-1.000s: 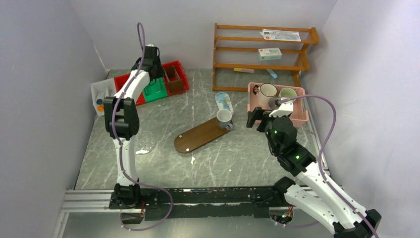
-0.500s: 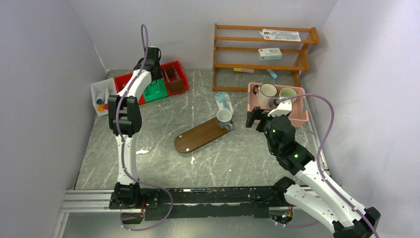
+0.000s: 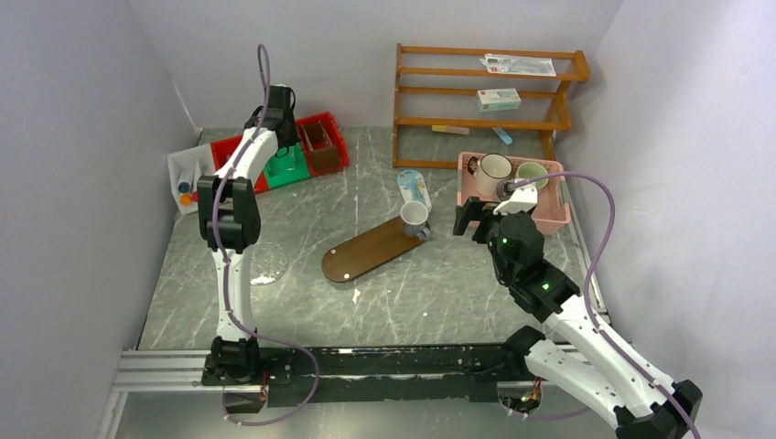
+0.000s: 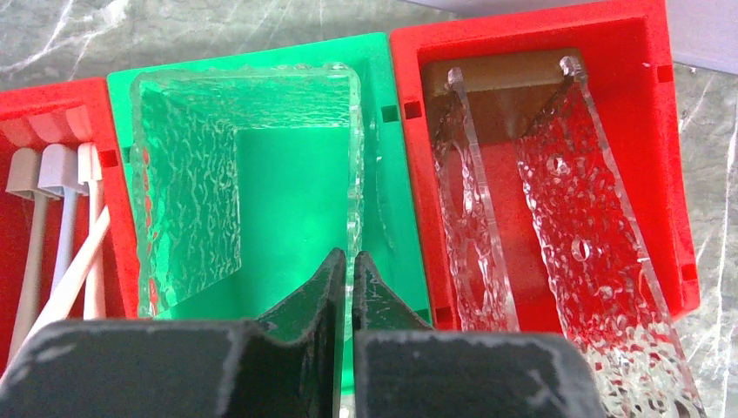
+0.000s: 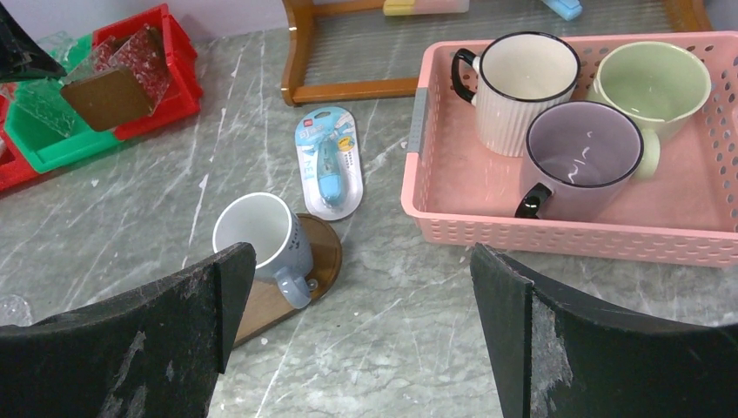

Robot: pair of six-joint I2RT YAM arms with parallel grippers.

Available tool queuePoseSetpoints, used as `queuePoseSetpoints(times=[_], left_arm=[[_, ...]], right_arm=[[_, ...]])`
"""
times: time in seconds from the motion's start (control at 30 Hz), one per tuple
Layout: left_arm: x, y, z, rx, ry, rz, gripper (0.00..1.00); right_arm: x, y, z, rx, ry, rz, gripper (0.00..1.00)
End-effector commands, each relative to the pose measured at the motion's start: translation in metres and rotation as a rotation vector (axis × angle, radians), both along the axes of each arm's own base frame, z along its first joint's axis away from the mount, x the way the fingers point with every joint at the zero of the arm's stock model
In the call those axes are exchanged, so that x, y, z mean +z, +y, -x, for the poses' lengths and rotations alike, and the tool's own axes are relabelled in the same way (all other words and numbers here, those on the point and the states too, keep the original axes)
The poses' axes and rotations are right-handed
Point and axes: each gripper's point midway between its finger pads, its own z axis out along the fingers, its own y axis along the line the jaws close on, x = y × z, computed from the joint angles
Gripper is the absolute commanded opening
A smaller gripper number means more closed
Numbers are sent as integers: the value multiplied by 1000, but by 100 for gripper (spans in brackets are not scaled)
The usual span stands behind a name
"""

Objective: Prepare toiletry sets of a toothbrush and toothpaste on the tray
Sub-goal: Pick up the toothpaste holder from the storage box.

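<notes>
Pinching thin wall of clear textured holder [image 4: 187, 192] with left gripper [image 4: 345, 261], shut on it. Rigid, slick, light; rim best hold. Right gripper [image 5: 361, 261] wide, empty.

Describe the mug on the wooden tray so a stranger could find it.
Start at the long dark oval tray in the centre. On its far end, toward the pink basket, stands a pale mug. It is the only mug outside that basket.
</notes>
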Motion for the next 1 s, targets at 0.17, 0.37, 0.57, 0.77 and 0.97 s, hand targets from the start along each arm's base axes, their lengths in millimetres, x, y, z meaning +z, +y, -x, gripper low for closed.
queuePoseSetpoints(times=[0.17, 0.37, 0.57, 0.77, 0.97], left_arm=[[62, 5, 9, -2, -96, 56, 5], [88, 8, 23, -8, -137, 73, 5], [116, -2, 41, -45, -187, 145, 5], [141, -9, 72, -78, -224, 203, 5], [161, -19, 119, -124, -282, 292, 5]], right_arm=[[3, 1, 1, 12, -12, 5, 100], [14, 15, 5, 103, -2, 5, 100], [17, 34, 12, 218, 48, 1, 100], [17, 54, 20, 324, 91, -24, 100], [20, 84, 29, 476, 104, -93, 100]])
